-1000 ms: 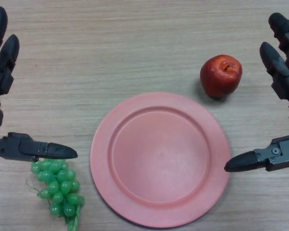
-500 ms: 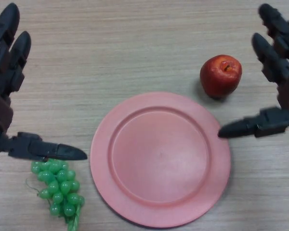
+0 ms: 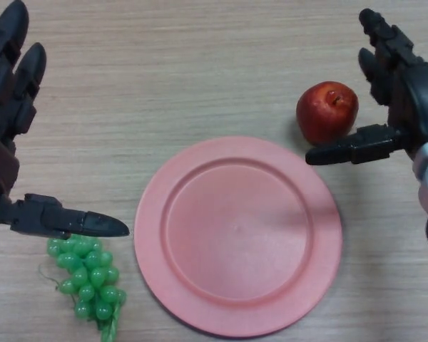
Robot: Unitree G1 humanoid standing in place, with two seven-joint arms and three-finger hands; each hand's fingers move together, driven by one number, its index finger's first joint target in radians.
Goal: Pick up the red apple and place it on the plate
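Observation:
The red apple stands on the wooden table just beyond the upper right rim of the pink plate. My right hand is open just right of the apple, its thumb stretched out below the apple over the plate's rim and its fingers reaching up beside it. It does not touch the apple. My left hand is open at the far left, its thumb pointing right above the grapes.
A bunch of green grapes lies at the lower left, left of the plate and under my left thumb.
My right hand has moved left and down toward the apple, its thumb now under the apple. My left hand shifted slightly right. The apple has not moved.

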